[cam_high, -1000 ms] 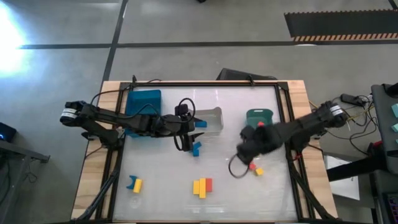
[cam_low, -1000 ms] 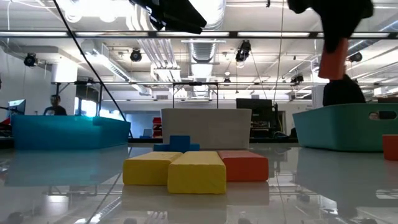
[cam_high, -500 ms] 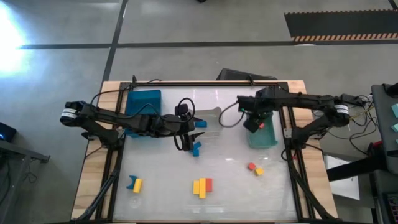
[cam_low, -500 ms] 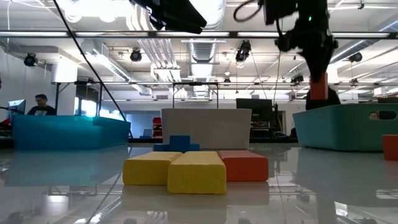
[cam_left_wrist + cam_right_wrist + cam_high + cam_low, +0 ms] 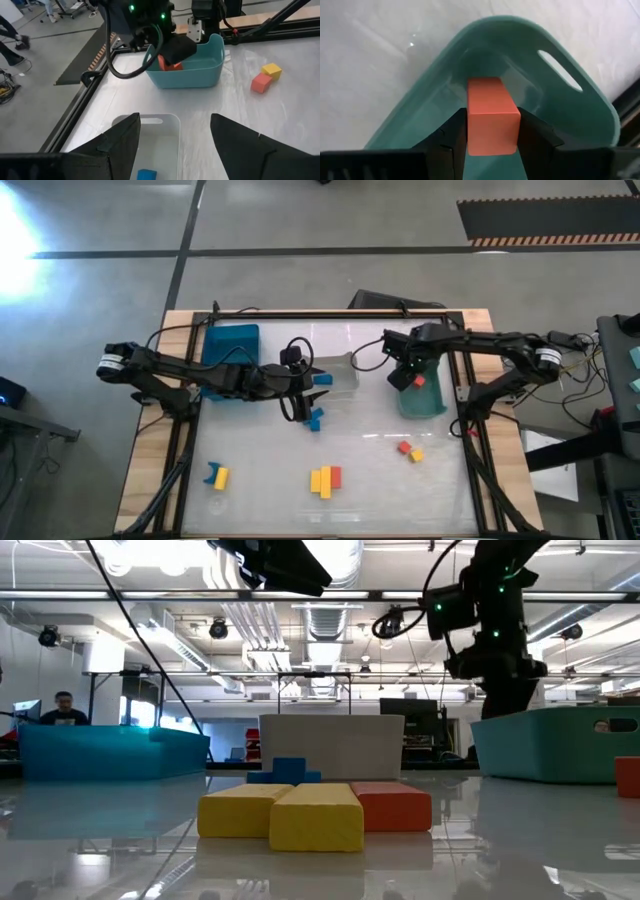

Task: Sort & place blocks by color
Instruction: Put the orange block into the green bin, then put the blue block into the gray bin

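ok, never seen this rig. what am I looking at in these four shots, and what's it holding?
It is a two-armed robot sorting toy blocks by colour on a white table. One camera looks straight down, one sits at table height, and one rides on each wrist.

The right gripper grips a red block over the teal bin; the left wrist camera sees it from across the table. The left gripper is open and empty, above the clear bin, which holds a blue block. A blue bin sits behind the left arm.

Loose on the table: blue pieces near the clear bin, a red and yellow pair, a yellow and red cluster, and a blue and yellow pair.
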